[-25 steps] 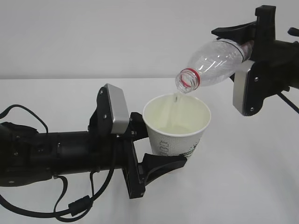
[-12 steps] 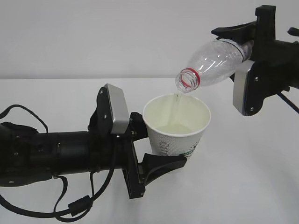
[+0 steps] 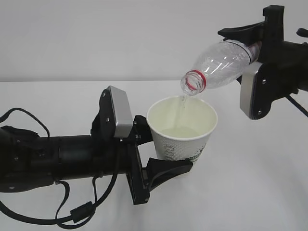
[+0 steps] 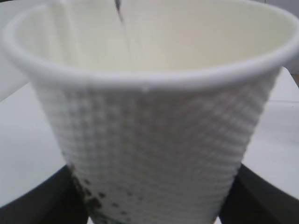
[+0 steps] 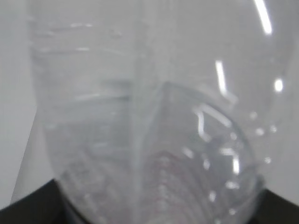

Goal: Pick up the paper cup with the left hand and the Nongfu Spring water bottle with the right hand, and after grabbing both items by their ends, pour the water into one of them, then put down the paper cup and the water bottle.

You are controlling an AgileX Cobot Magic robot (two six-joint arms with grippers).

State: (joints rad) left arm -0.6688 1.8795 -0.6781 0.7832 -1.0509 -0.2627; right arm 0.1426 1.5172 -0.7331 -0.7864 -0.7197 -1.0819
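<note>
paper cup (image 3: 182,132) betw. left pincer (image 3: 156,151) fingers

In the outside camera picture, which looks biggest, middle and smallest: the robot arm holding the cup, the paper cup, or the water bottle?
1. left hand, by far the biggest.
2. paper cup and Nongfu Spring water bottle look about alike; the bottle's base is hidden inside the right hand, so I won't rank them.

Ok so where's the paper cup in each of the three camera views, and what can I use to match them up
Exterior view: paper cup sits centre, upright, clamped in the left gripper, under the bottle's mouth.
Left wrist view: the cup fills almost the whole picture.
Right wrist view: not in it; the water bottle blocks the view.
Shared landmark: the thin water stream entering the cup, also top of the left wrist view.
</note>
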